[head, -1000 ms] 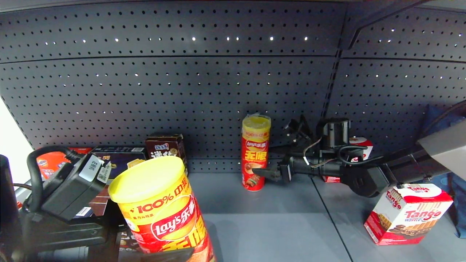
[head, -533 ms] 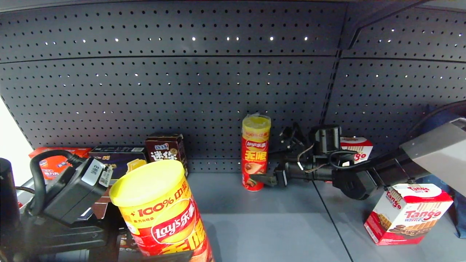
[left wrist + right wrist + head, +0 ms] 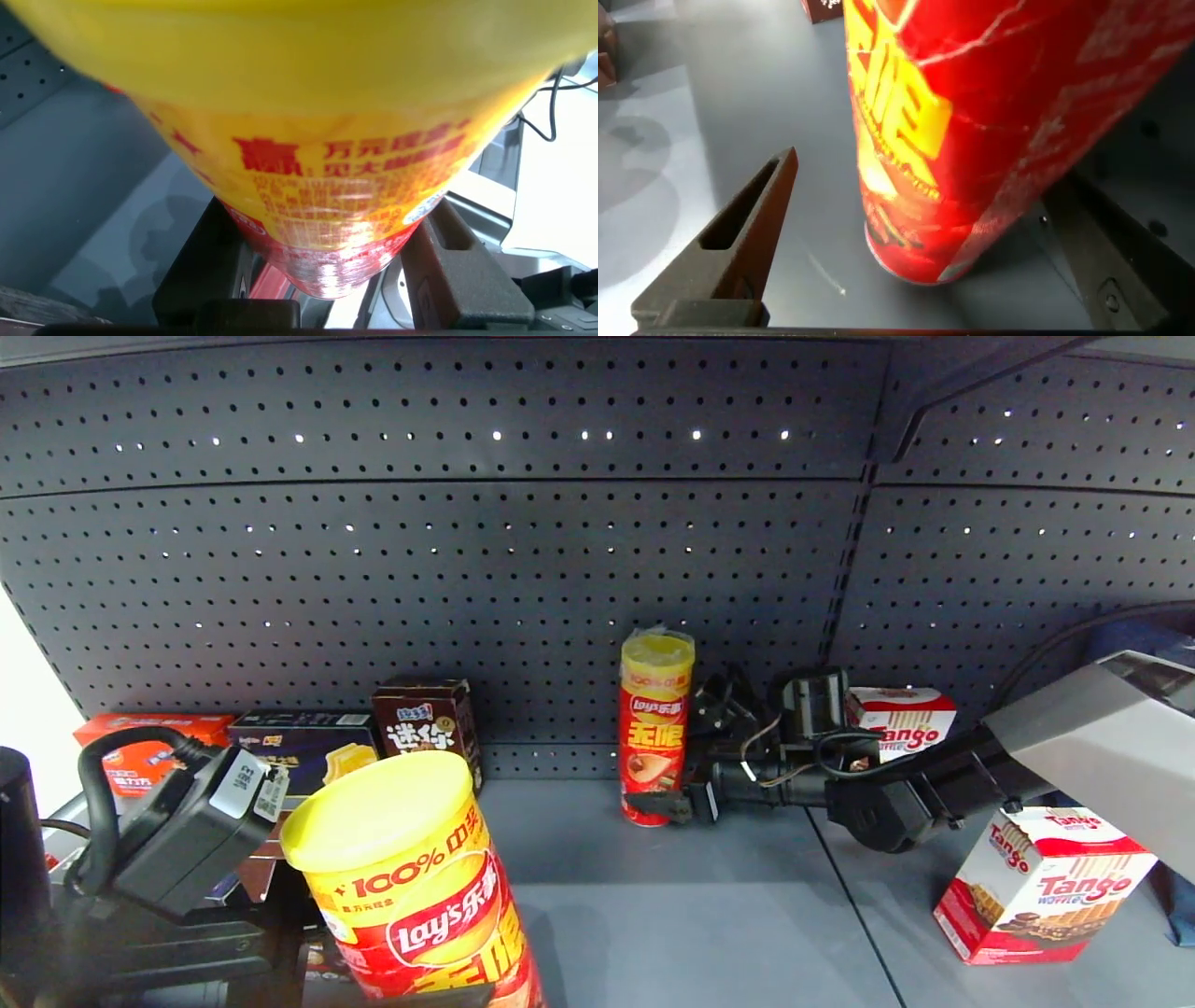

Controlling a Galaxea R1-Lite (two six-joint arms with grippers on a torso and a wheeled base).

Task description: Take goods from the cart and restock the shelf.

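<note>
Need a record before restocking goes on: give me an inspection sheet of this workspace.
Surface: grey shelf, bare in the middle.
Job's things: near can held by left end effector; far can upright by the pegboard.
Clutter: boxes rear left; wafer boxes right.
End effectors: left shut on near can; right end effector open around far can.
Cables: wires on right wrist; cable looped at left wrist.
Surroundings: pegboard behind the shelf.

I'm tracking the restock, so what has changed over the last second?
The right gripper moved left toward the shelf can, and its open fingers now flank the can's base without gripping it. The shelf can did not move. The left gripper kept the held can about where it was.
</note>
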